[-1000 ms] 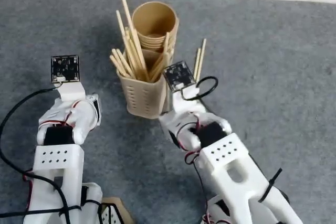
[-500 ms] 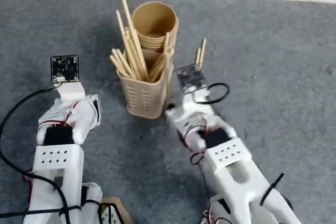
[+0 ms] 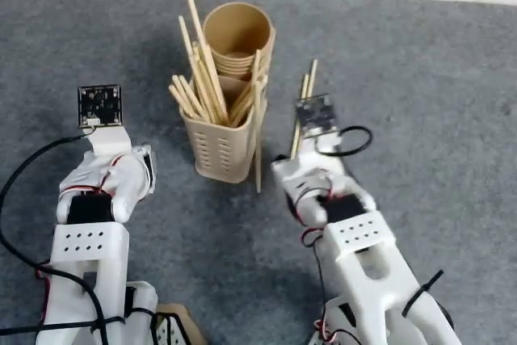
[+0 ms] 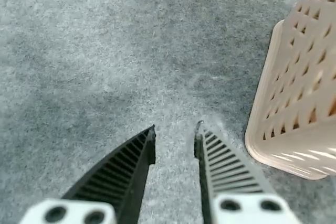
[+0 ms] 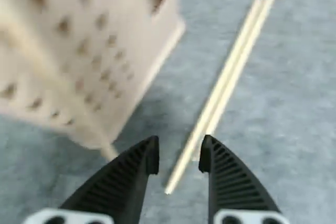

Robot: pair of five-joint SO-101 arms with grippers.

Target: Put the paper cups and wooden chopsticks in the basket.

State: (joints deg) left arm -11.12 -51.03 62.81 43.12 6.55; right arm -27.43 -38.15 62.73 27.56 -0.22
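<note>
- Basket (image 3: 220,147) upright, chopsticks (image 3: 198,86) bundled inside; paper cups (image 3: 238,34) stacked at its far side.
- Loose chopstick pair (image 5: 231,66) flat, right of basket.
- Fingers of left gripper (image 4: 175,135) spread, empty, just left of basket.
- Fingers of right gripper (image 5: 178,153) spread, empty, over near end of chopstick pair.

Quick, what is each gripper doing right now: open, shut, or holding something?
Left gripper: open, empty, beside the basket.
Right gripper: open, empty, over two loose chopsticks.
</note>
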